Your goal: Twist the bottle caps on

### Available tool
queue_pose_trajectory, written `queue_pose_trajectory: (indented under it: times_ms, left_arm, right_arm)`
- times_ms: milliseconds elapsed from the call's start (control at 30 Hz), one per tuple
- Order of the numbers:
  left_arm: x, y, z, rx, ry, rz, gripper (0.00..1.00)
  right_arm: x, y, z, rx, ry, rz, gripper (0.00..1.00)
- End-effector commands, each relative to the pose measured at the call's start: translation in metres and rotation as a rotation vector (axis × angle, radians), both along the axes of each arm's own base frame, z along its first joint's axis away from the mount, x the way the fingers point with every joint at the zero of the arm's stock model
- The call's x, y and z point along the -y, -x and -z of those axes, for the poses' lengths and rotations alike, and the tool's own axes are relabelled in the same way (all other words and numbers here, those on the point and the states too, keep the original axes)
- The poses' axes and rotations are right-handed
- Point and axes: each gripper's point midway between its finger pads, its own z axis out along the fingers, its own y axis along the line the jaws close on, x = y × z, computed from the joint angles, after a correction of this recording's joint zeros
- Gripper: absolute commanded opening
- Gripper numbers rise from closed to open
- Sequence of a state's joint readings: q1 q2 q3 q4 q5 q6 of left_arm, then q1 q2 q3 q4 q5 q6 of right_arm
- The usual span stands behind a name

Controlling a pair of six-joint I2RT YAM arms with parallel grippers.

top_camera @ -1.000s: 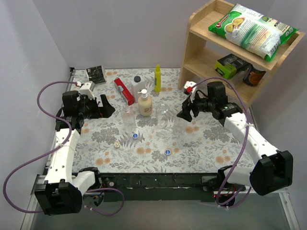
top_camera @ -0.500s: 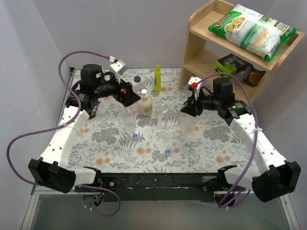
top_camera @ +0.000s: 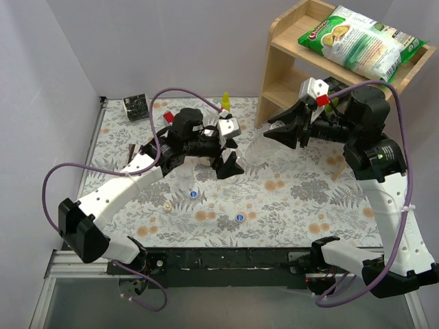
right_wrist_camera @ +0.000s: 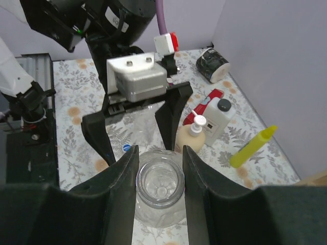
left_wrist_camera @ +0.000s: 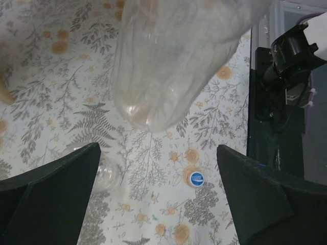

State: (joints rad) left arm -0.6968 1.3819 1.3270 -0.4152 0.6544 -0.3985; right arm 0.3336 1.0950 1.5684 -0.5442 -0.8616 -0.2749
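Observation:
My right gripper [top_camera: 276, 134] is shut on the neck of a clear bottle [top_camera: 256, 152] and holds it in the air, tilted, over the middle of the table. In the right wrist view the fingers [right_wrist_camera: 204, 189] clamp its open mouth [right_wrist_camera: 159, 185]. My left gripper [top_camera: 230, 163] is open and empty just left of and below that bottle, which fills the top of the left wrist view [left_wrist_camera: 168, 66]. Two blue caps [top_camera: 193, 194] [top_camera: 239, 217] and a pale cap [top_camera: 167, 205] lie on the mat. Another clear bottle [left_wrist_camera: 104, 176] stands below the left gripper.
A beige soap pump bottle [right_wrist_camera: 191, 135], a white bottle with a black lid [right_wrist_camera: 217, 115], a red box [right_wrist_camera: 207, 99] and a slim yellow bottle [right_wrist_camera: 253, 148] stand behind the left gripper. A wooden shelf [top_camera: 302, 68] stands at the back right, and a black box [top_camera: 136, 104] at the back left.
My right gripper has lifted a clear bottle off the table and risen toward the back right. My left arm has swung from the left side to the middle, under that bottle.

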Motion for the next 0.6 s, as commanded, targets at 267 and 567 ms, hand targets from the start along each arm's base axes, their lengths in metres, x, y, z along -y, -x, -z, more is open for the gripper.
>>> queue_pose_trajectory:
  times_ms: [267, 567]
  left_arm:
    - [0.052, -0.004, -0.031, 0.033, 0.11, 0.019, 0.98]
    - [0.058, 0.004, -0.033, 0.009, 0.128, 0.068, 0.83]
  right_arm:
    - [-0.008, -0.001, -0.019, -0.128, -0.146, -0.068, 0.01]
    - [-0.007, -0.006, -0.008, -0.174, -0.158, -0.071, 0.01]
